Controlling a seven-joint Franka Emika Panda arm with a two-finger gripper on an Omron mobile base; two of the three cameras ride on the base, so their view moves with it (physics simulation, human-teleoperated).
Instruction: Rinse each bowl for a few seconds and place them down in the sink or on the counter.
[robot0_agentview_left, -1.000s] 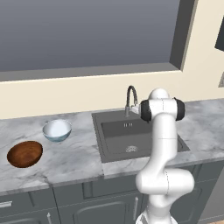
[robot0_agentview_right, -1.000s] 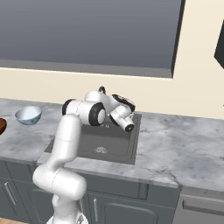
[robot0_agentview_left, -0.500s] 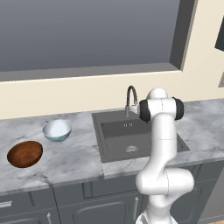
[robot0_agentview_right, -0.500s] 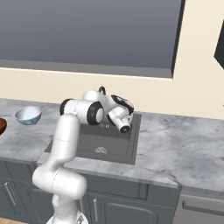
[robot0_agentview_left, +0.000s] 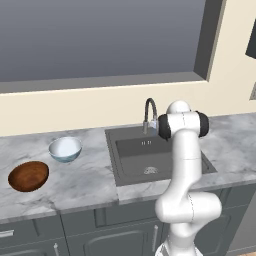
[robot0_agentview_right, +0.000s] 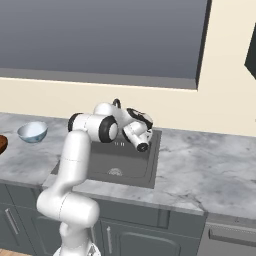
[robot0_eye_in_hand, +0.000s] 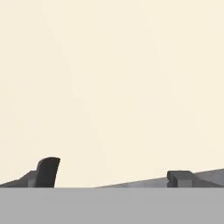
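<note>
We are holding our arm bent above the sink (robot0_agentview_left: 150, 165), the tool (robot0_eye_in_hand: 113, 179) spread wide and empty, facing the wall. Both bowls are sitting on the counter (robot0_agentview_left: 80, 182) left of the sink: pale bowl (robot0_agentview_left: 65, 149), brown bowl (robot0_agentview_left: 28, 175).

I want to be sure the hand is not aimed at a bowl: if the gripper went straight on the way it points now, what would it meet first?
Probably the cream wall behind the counter. The open gripper holds nothing and faces that wall with nothing between, though how far off it is stays unclear. No bowl is in its line.

Pale blue-white bowl (robot0_agentview_left: 65, 149) and brown bowl (robot0_agentview_left: 28, 176) sit upright (apart) on counter (robot0_agentview_left: 85, 182), left of sink (robot0_agentview_left: 135, 162).
</note>
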